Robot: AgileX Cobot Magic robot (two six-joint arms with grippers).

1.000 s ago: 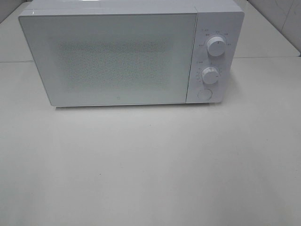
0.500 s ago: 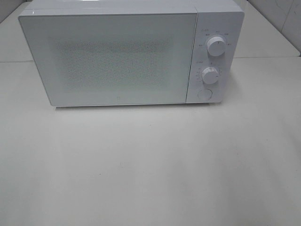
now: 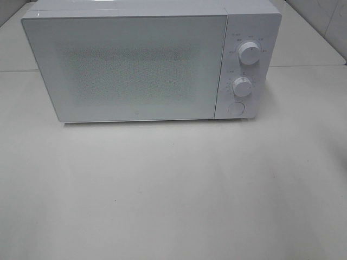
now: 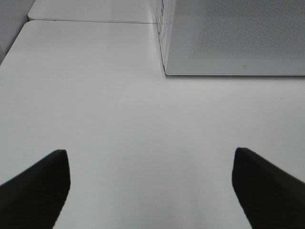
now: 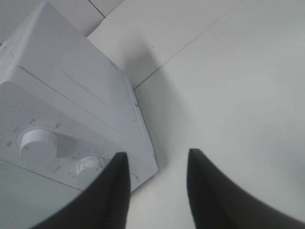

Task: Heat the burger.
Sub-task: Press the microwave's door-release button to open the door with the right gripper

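**Operator:** Where is the burger?

**Me:** I can't find it in any view. The microwave (image 3: 152,62) stands on the table (image 3: 173,189) with its door (image 3: 130,67) shut. The speckled window shows nothing behind it, so I cannot tell whether the burger is inside.

**Operator:** And your jaws?

**Me:** My left gripper (image 4: 148,157) hangs over the table in front of the door's corner, jaws spread wide and grasping nothing. My right gripper (image 5: 157,153) is beside the microwave's control end, near the knobs (image 5: 38,142). Its jaws are narrower with a clear gap, and nothing is between them.

**Operator:** How will the burger handle once you reach it?

**Me:** I expect it to be light and soft, a loose stack rather than one solid piece. A glossy bun may slip, and a hard squeeze would likely crush it or push the fillings out sideways. I'd take it across the sides with wide jaws, spanning both bun halves, close gently and carry it level.
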